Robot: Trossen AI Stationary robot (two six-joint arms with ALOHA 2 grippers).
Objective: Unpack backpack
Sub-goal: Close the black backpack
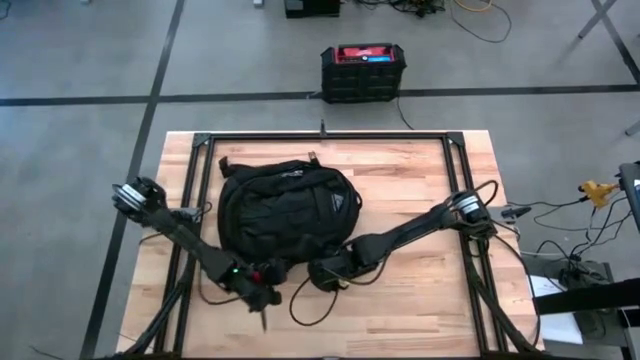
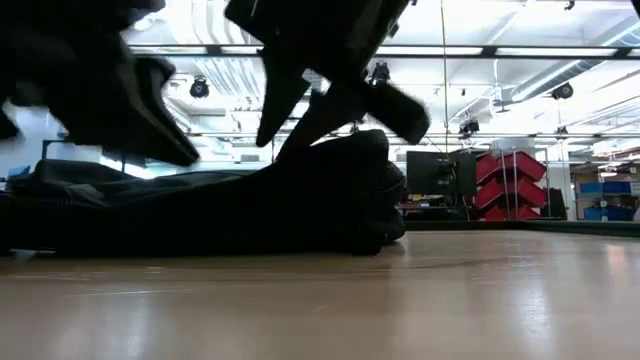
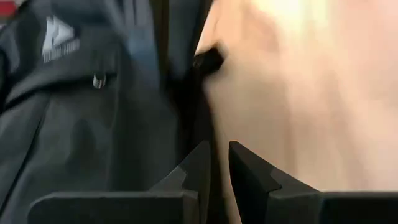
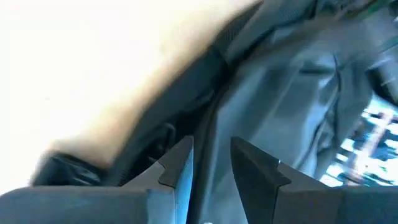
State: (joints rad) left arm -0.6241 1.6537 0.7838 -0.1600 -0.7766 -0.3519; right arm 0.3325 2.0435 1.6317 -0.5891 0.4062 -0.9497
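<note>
We've got the left gripper point(image 1: 262, 295) w/ fingers a slit apart, nothing between them, at the backpack point(image 1: 288, 205)'s near edge. Right gripper point(image 1: 322, 277) beside it, also parted, empty. Pack lies flat mid-table point(image 1: 420, 300), toward the far edge, apparently still zipped. Opening step, we reckon: next we need a zip pull or strap to pinch.

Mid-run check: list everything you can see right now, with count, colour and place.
backpack: one, black, lying flat mid-table, zips shut as far as shows
table: one, pale wood, dark frame
box: one, black with red top, on floor beyond table
cable: one, black, looped on table by the near edge of the backpack
left gripper: one, dark, at backpack's near edge, fingers slightly apart, holding nothing
right gripper: one, dark, at backpack's near edge, fingers slightly apart over fabric
</note>
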